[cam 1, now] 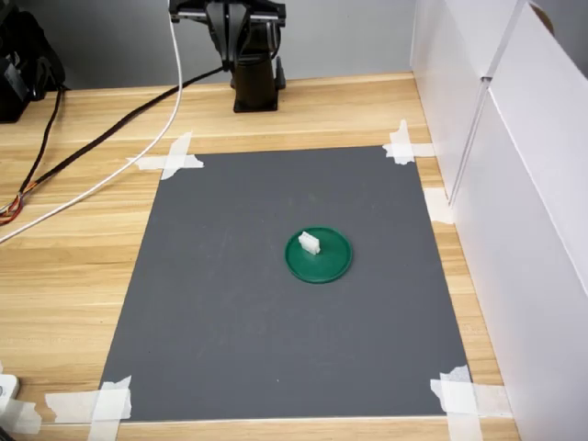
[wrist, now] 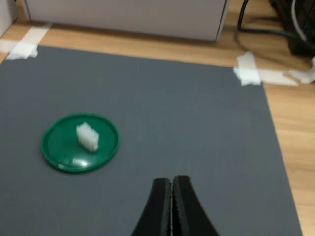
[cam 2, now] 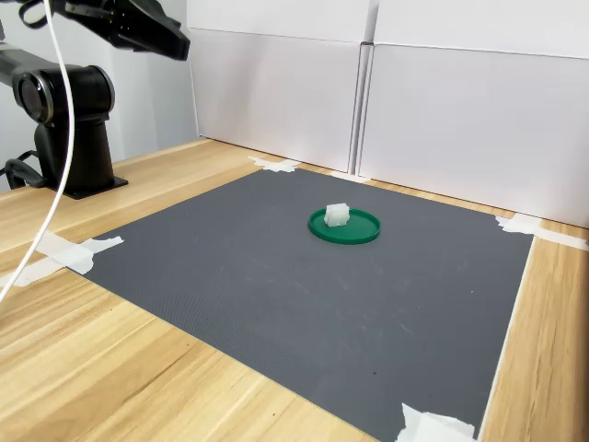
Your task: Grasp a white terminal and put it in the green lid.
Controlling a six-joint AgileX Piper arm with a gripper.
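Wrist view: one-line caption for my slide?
White terminal rests inside the green lid; shut gripper hangs empty above the grey mat.

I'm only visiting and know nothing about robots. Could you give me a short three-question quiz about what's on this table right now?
1. True or false: the white terminal lies inside the green lid.
2. The tool in the wrist view is: A open, B shut and empty, C shut on the terminal?
3. Fill in: the grey mat is fixed at its corners with white ____.

Key: 1 true; 2 B; 3 tape.
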